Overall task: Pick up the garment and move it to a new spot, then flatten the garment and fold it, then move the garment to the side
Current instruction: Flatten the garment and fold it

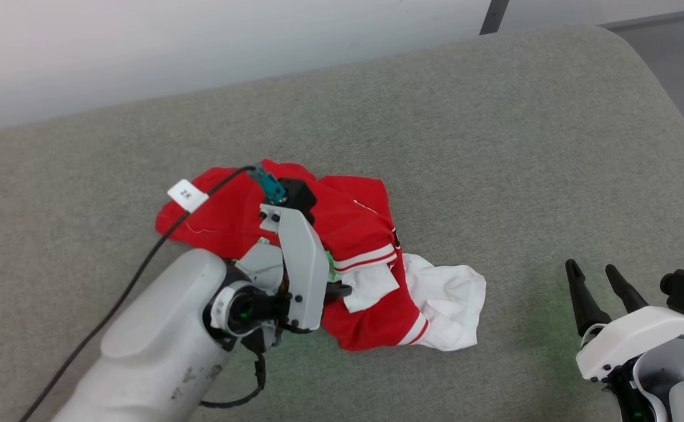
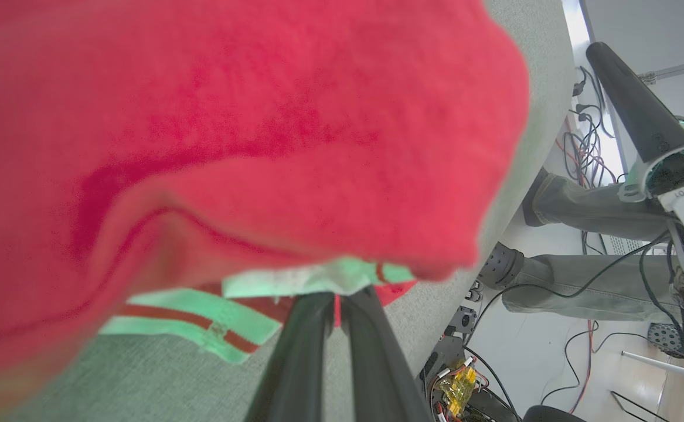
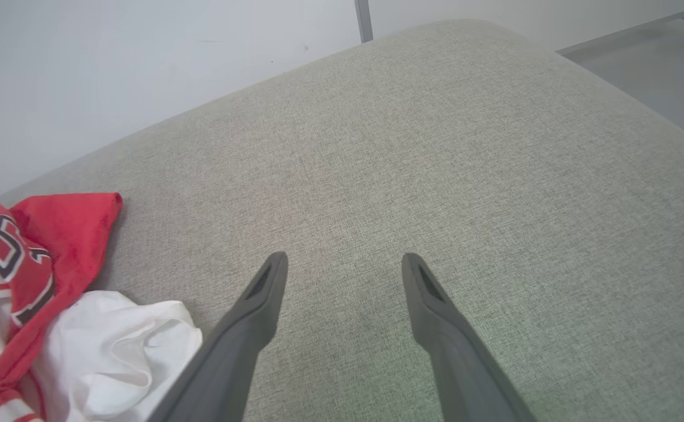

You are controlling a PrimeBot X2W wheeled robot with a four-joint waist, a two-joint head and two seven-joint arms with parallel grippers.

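Note:
The garment [image 1: 353, 223] lies crumpled in the middle of the grey cushion [image 1: 494, 146], red with white red-striped sleeves; part of the black lettering shows in the right wrist view on the garment [image 3: 19, 264]. My left gripper [image 1: 342, 289] reaches into the heap from the left. In the left wrist view its fingers [image 2: 295, 351] stand almost together, pinching a fold at the striped sleeve edge, under a red bulge of the garment [image 2: 248, 146]. My right gripper [image 1: 599, 287] hovers open over bare cushion to the right of the heap, its fingers [image 3: 259, 305] wide apart.
The cushion's rounded far edge meets a pale wall [image 1: 201, 47]. Beyond the cushion's side, the left wrist view shows a person's legs [image 2: 582, 205] in grey trousers, cables [image 2: 588, 146] on the floor and my right gripper's dark finger [image 2: 635, 99].

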